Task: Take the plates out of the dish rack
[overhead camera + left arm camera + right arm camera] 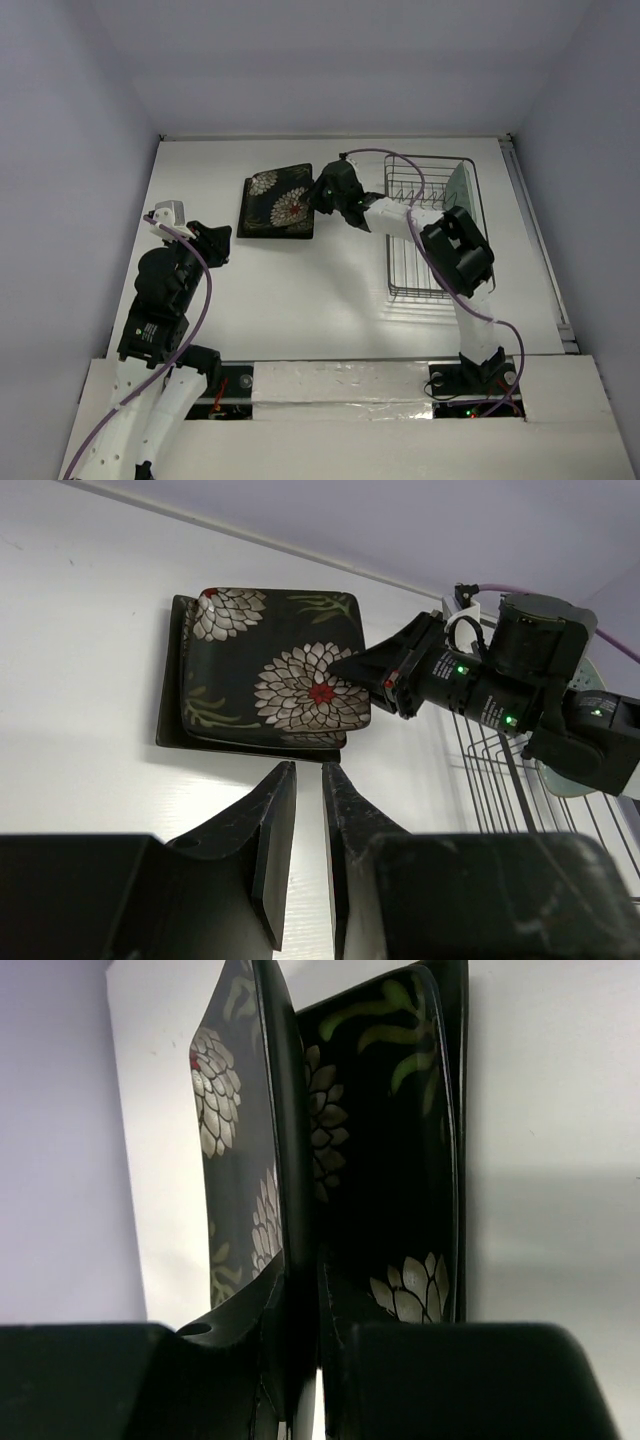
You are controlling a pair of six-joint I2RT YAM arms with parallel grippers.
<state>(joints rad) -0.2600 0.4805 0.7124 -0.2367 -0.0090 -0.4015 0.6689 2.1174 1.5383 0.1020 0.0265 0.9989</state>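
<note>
A stack of square dark plates lies on the table left of the dish rack. The top one is a black plate with white flowers, also in the left wrist view. My right gripper is shut on its right rim, and the right wrist view shows the rim between the fingers, with a second flowered plate just beneath. A pale mint plate stands upright at the rack's far right. My left gripper hangs over the table near the stack, jaws together and empty.
The right arm stretches across the rack's wire prongs. A purple cable loops above the rack. The table's back wall lies just beyond the plates.
</note>
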